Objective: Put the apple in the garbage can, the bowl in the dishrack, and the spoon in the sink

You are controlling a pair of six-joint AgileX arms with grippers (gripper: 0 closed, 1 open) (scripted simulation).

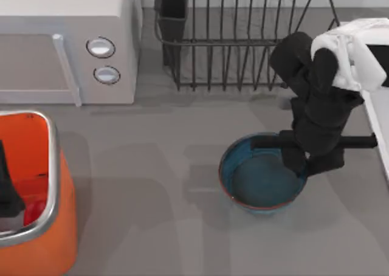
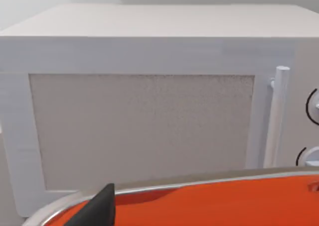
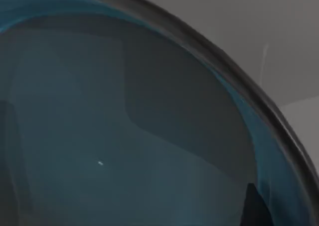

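The blue bowl (image 1: 255,185) with its reddish-brown rim rests on the grey table right of centre. My right gripper (image 1: 299,160) reaches down at the bowl's right rim, and the right wrist view looks closely into the bowl's (image 3: 124,136) inside. The orange garbage can (image 1: 53,166) with a silver rim stands at the table's front left. My left gripper (image 1: 7,191) hangs inside its opening. The red apple (image 1: 34,211) lies in the can beside that gripper. The dishrack (image 1: 243,39) stands at the back. The sink (image 1: 378,130) runs along the right edge. The spoon is out of view.
A white microwave (image 1: 61,39) with two round knobs stands at the back left, and it faces the left wrist view (image 2: 149,111) above the can's rim (image 2: 224,201). Bare grey table lies between the can and the bowl.
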